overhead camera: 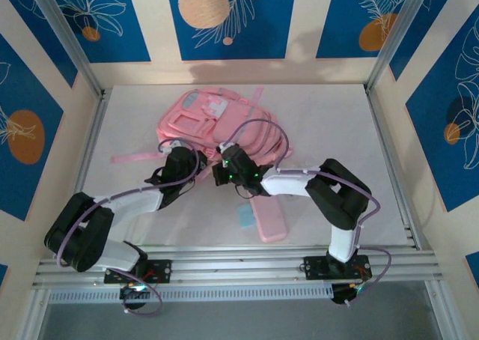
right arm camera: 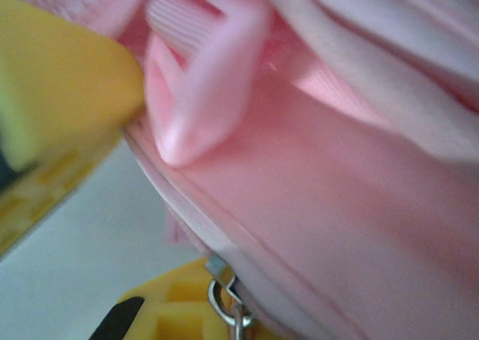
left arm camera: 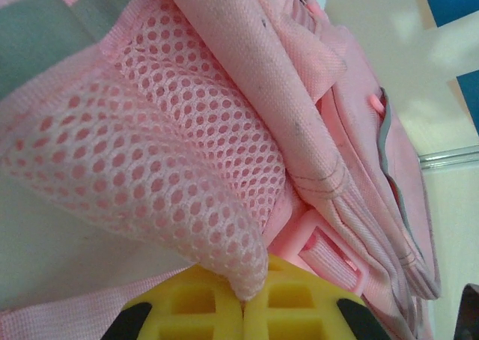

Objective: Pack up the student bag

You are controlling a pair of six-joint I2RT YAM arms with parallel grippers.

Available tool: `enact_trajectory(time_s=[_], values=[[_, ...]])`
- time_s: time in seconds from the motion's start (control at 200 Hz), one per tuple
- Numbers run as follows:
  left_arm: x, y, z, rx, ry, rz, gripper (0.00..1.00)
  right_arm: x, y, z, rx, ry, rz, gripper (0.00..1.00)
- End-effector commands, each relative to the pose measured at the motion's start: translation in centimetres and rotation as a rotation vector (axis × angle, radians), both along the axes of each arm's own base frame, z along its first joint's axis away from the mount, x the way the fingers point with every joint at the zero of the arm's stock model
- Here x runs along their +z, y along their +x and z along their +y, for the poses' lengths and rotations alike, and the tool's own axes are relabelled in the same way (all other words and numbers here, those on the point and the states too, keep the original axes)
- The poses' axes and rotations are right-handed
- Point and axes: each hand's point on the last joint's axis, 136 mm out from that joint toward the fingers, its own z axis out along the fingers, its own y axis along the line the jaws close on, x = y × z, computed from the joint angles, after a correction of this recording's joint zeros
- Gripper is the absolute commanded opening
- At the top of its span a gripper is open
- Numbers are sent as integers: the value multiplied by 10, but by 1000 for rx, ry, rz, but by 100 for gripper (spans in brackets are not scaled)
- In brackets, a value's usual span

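The student bag (overhead camera: 217, 126), a large pink backpack with pale patches, lies flat in the middle of the table. My left gripper (overhead camera: 177, 162) is at its near left edge. In the left wrist view its yellow fingers (left arm camera: 194, 310) are shut on the edge of the bag's pink mesh side pocket. My right gripper (overhead camera: 224, 173) is at the bag's near edge. In the right wrist view it (right arm camera: 239, 325) is shut on the metal zipper pull (right arm camera: 228, 302) below the bag's seam (right arm camera: 247, 235), and the bag fabric hides one finger.
A flat pink pencil case (overhead camera: 268, 216) lies near the front, right of centre, with a small pale blue item (overhead camera: 245, 218) beside it. A loose pink strap (overhead camera: 131, 158) trails to the bag's left. Aluminium rails (overhead camera: 224, 263) border the table.
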Motion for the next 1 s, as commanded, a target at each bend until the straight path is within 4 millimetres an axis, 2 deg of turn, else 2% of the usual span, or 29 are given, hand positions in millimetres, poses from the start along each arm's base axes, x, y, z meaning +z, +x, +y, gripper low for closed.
enact_trajectory(time_s=[0.0, 0.135, 0.24, 0.435, 0.525, 0.705, 0.795, 0.9, 0.995], values=[[31, 23, 7, 48, 4, -116, 0, -1, -22, -20, 42, -61, 160, 0], [35, 27, 12, 60, 2, -128, 0, -13, -28, -47, 5, -119, 308, 0], [37, 28, 13, 59, 10, -131, 0, -15, -33, -64, -4, -148, 374, 0], [35, 30, 20, 63, 25, -130, 0, -12, -40, -96, 1, -238, 438, 0], [36, 34, 28, 78, 37, -133, 0, -9, -42, -114, 2, -274, 466, 0], [35, 44, 42, 91, 90, -137, 0, -4, -35, -142, -6, -296, 503, 0], [33, 57, 49, 86, 151, -148, 0, 1, -29, -136, 4, -248, 513, 0], [29, 76, 55, 62, 161, -145, 0, 13, -25, -104, 81, -130, 533, 0], [24, 83, 52, 24, 150, -102, 0, 27, -19, -71, 145, -36, 532, 0]])
